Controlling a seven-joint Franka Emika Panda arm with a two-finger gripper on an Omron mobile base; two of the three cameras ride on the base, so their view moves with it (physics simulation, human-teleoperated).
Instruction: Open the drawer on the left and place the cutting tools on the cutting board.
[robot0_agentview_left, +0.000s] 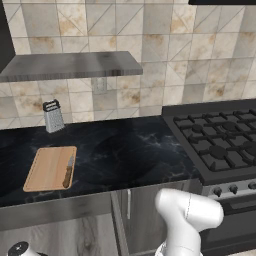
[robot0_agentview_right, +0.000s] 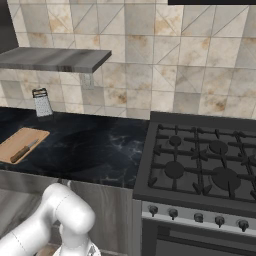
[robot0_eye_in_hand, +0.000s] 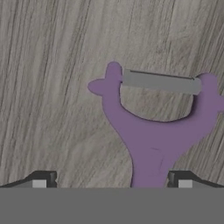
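Peeler lies flat on drawer floor right btwn the wide-open jaws, handle pointing back at cam; knife already on board.

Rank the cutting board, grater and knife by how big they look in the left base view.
1. cutting board, clearly largest.
2. grater.
3. knife; it looks about as long as the grater is tall but far slimmer.
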